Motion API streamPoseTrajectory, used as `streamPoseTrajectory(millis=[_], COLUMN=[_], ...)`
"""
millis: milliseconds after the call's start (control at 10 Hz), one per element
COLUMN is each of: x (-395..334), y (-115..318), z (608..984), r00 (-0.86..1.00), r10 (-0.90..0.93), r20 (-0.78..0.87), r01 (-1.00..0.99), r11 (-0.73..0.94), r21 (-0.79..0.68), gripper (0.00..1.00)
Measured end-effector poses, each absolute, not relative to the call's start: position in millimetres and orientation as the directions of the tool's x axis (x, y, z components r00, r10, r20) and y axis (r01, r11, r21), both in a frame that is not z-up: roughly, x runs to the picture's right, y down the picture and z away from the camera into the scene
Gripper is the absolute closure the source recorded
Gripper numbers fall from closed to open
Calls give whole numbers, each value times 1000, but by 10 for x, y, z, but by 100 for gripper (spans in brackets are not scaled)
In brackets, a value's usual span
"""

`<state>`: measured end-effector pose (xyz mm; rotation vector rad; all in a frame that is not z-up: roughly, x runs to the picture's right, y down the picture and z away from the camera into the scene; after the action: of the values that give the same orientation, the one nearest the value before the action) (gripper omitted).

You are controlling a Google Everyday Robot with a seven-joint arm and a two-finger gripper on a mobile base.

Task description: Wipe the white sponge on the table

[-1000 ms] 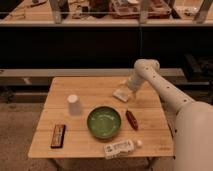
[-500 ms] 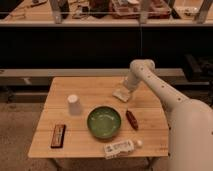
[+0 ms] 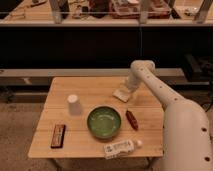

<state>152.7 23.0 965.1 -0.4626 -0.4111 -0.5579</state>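
Note:
The white sponge [image 3: 121,94] lies flat on the light wooden table [image 3: 95,87], toward its far right side. My gripper [image 3: 128,89] comes down from the white arm at the right and hangs just above the sponge's far right edge. The arm bends over the table's right edge and hides part of the sponge's far side.
A green bowl [image 3: 105,121] stands in the middle of the table. A white cup [image 3: 73,104] stands left of it. A dark bar [image 3: 58,135] lies at the front left, a white labelled bottle [image 3: 120,148] at the front, a red-brown object [image 3: 132,119] right of the bowl.
The arm and gripper have shifted a little to the left over the sponge; the sponge has stayed in place. Other things have not moved.

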Motion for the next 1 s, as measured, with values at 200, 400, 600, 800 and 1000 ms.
streamPoseTrajectory(millis=[200, 400, 600, 800, 1000], x=[1537, 1507, 1470, 1460, 1451], y=[243, 249, 250, 239, 220], z=[9699, 9727, 9750, 9783, 9801], r00=[779, 780, 779, 785, 787], r10=[-392, -384, -381, -371, -367], r20=[488, 494, 497, 496, 495], r01=[576, 573, 573, 564, 560], r11=[756, 755, 754, 759, 762], r21=[-312, -318, -321, -325, -325], gripper=[20, 20, 20, 20, 20])
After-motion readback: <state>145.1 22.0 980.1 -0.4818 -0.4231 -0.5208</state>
